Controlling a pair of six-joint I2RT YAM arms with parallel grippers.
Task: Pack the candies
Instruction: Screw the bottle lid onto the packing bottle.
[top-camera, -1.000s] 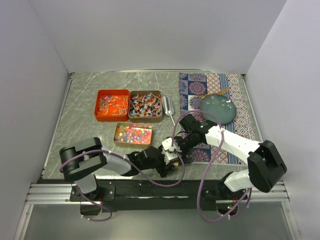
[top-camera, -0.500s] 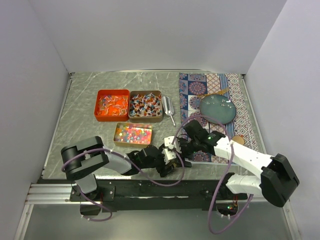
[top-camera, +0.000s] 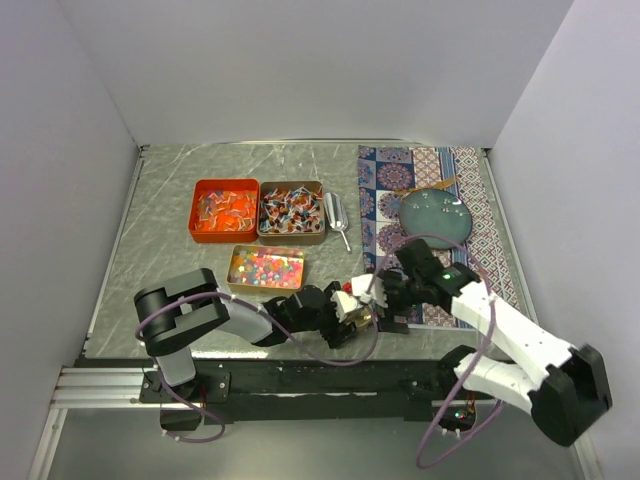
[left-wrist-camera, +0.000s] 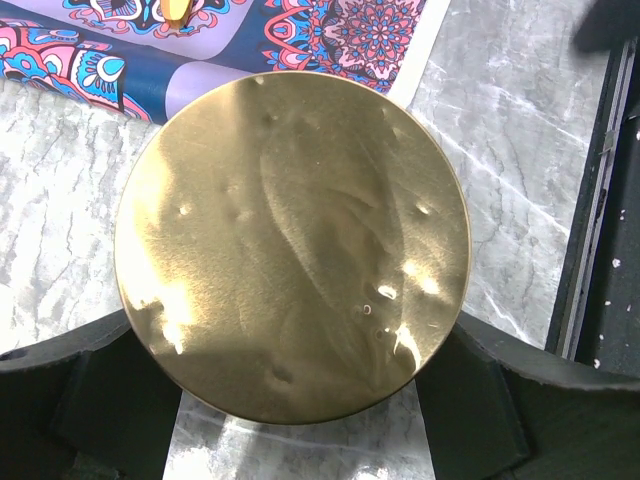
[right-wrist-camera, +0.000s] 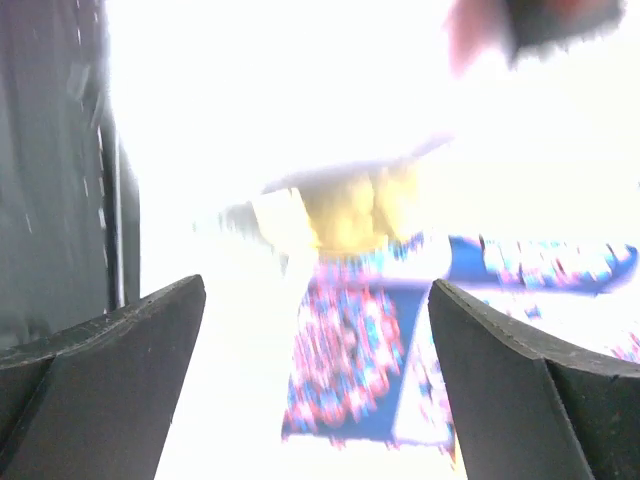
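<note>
Left gripper (left-wrist-camera: 290, 360) clamps gold disc (left-wrist-camera: 290, 240); right gripper (right-wrist-camera: 315, 292) gapes.

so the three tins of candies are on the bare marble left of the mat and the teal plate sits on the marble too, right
Not quite: the teal plate sits on the patterned mat, not on the marble, as the top external view shows. The three tins of candies are on the bare marble left of the mat.
</note>
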